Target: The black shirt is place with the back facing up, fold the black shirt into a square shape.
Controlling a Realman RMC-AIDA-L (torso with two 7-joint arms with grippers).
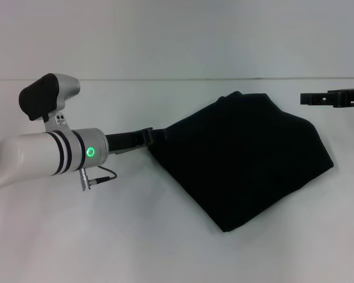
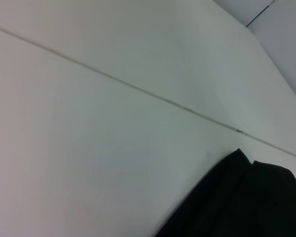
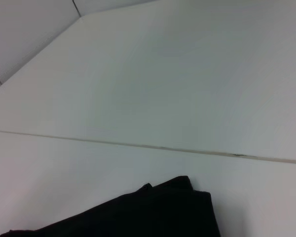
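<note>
The black shirt [image 1: 242, 159] is lying folded into a rough diamond-like bundle on the white table [image 1: 165, 247], sitting a little toward three o'clock from the middle of the head view, with one corner pointing toward six o'clock and another bunched corner up toward twelve o'clock. The left arm [image 1: 41, 154] is reaching in from nine o'clock, its green indicator light [image 1: 91, 152] glowing on the wrist housing, and the left gripper [image 1: 156, 134] is meeting the shirt's nine o'clock edge; black fingers against black cloth are making it impossible to tell whether the jaws are clenched on the fabric or released. The right gripper [image 1: 310, 98] is hanging at about two o'clock, near the edge of the head view and apart from the shirt, with its dark fingers pointing toward nine o'clock; whether those jaws are spread or closed is also not something that can be told. In the left wrist view a corner of the shirt [image 2: 241, 202] is showing on the table, near a thin seam line [image 2: 138, 89] running across the surface. The right wrist view is likewise showing a folded edge of the shirt [image 3: 153, 212] below the same kind of seam [image 3: 163, 148].
</note>
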